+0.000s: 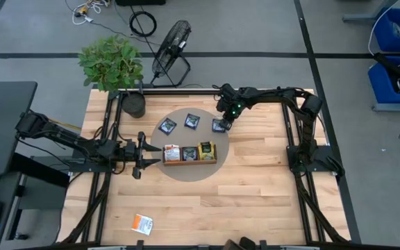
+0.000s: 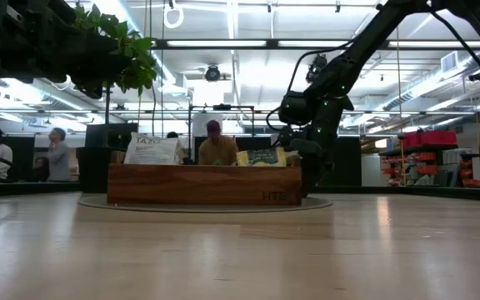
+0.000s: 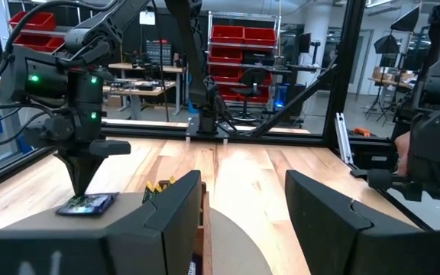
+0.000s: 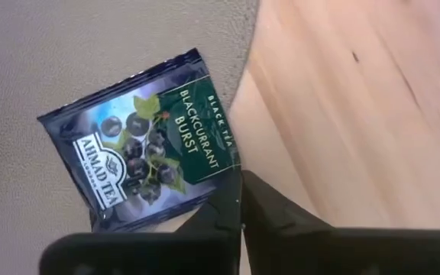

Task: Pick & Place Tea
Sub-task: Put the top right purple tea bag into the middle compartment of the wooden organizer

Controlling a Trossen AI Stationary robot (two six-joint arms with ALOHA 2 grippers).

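Observation:
Three dark navy tea sachets lie flat on a round grey mat (image 1: 186, 173): one (image 1: 167, 126), one (image 1: 192, 121) and one (image 1: 218, 126). My right gripper (image 1: 223, 123) stands over the third, pointing down and shut; its wrist view shows the sachet (image 4: 143, 153). The wooden tray (image 1: 189, 161) holds upright an orange-and-white sachet (image 1: 171, 153), a dark one (image 1: 189, 153) and a yellow-green one (image 1: 206, 150). Another orange-and-white sachet (image 1: 142, 223) lies near the table's near edge. My left gripper (image 1: 144, 155) waits open, just left of the tray. My right gripper comes from above, pointing down, and its shut fingertips (image 4: 228, 210) meet the navy sachet at one edge, close to a corner (image 4: 231, 172). The hold looks like a pinch at the very rim. The sachet lies on the mat (image 3: 88, 204), near the mat's right border.
A potted plant (image 1: 113, 66) stands at the table's far left corner in its dark pot (image 1: 134, 104). A fan (image 1: 172, 48) sits on the floor beyond the far edge. People show in the room behind (image 2: 217, 146). Bare wood (image 1: 255, 194) lies right of and nearer than the mat.

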